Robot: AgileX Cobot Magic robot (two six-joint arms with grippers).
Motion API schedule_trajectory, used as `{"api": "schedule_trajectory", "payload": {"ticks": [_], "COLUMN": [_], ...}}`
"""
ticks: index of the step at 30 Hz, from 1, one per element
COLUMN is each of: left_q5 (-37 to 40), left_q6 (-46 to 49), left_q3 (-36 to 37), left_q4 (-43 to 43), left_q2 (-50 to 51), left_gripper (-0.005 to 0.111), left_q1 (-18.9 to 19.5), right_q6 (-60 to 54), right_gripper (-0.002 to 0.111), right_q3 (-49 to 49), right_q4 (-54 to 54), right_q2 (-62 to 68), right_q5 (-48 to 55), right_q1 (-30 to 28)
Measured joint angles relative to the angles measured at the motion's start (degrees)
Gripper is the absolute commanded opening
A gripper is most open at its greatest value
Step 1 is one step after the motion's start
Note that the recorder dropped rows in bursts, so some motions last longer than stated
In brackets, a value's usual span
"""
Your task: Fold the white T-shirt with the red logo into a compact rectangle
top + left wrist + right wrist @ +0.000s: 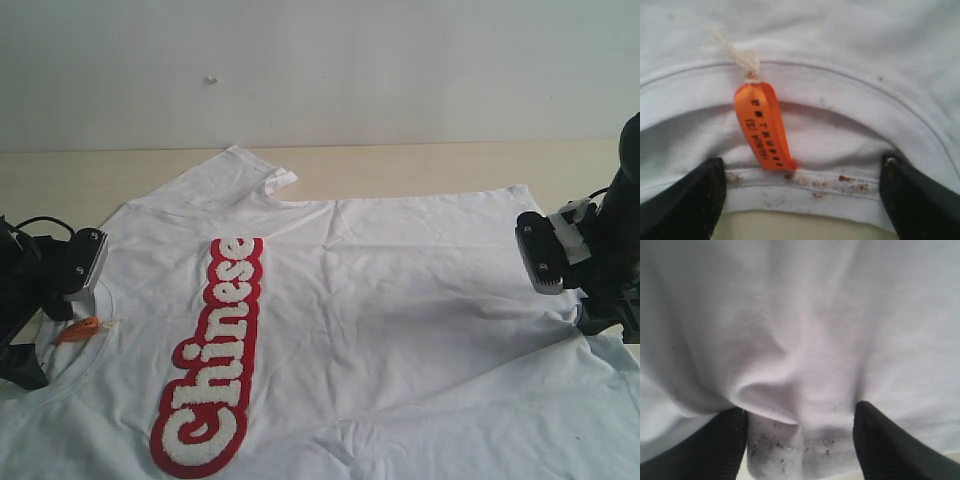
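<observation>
Pale wall stands behind the light wooden bench (450,165), where the white short-sleeved cotton T-shirt (400,300) lies spread flat, its long red logo patch with fluffy white letters (212,360) facing up. The left claw (800,200) is wide open around the ribbed collar (840,187), and the right claw (800,445) is open around the stitched hem (815,452); neither grips cloth yet. I think both should close deep on the edge together, then lift evenly, leaving the small orange tag (762,127) free
</observation>
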Motion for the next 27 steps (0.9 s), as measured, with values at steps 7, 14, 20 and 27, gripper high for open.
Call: {"api": "schedule_trajectory", "payload": {"ticks": [7, 14, 20, 27], "left_q5": [0.0, 0.0, 0.0, 0.0], "left_q6": [0.0, 0.0, 0.0, 0.0], "left_q3": [0.0, 0.0, 0.0, 0.0], "left_q4": [-0.1, -0.1, -0.1, -0.2], "left_q2": [0.0, 0.0, 0.0, 0.0], "left_gripper": [0.081, 0.081, 0.081, 0.081], "left_q1": [0.0, 0.0, 0.0, 0.0], "right_q6": [1.1, 1.7, 1.7, 1.7], "right_gripper": [0.061, 0.061, 0.061, 0.060], "right_q3": [-0.8, -0.9, -0.9, -1.0], "right_q4": [0.0, -0.1, -0.1, -0.2], "right_q2": [0.7, 0.7, 0.9, 1.0], "right_q5": [1.5, 1.6, 1.6, 1.5], "right_q1": [0.0, 0.0, 0.0, 0.0]}}
